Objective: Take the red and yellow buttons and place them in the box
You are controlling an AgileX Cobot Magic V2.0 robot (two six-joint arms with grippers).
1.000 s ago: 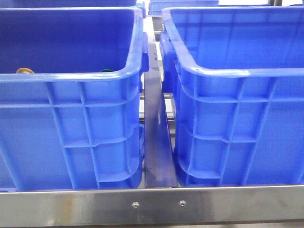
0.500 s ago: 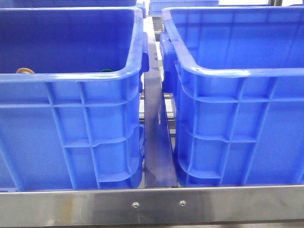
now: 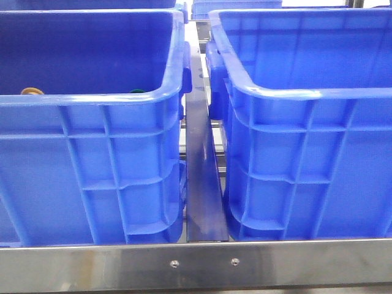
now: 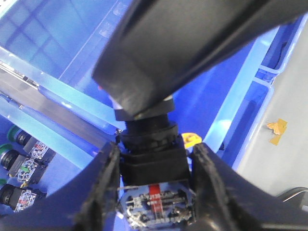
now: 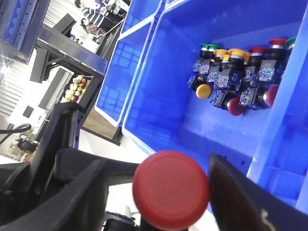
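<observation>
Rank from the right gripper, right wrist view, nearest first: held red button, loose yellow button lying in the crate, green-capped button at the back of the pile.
1. Red button: between the fingers of the right gripper.
2. Yellow button: near edge of the pile, on the crate floor.
3. Green-capped button: far end of the pile.

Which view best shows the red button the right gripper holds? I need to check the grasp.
Right wrist view: the red button fills the foreground between the right gripper's fingers. The front view shows no red button; the left wrist view shows another button, its cap hidden.
</observation>
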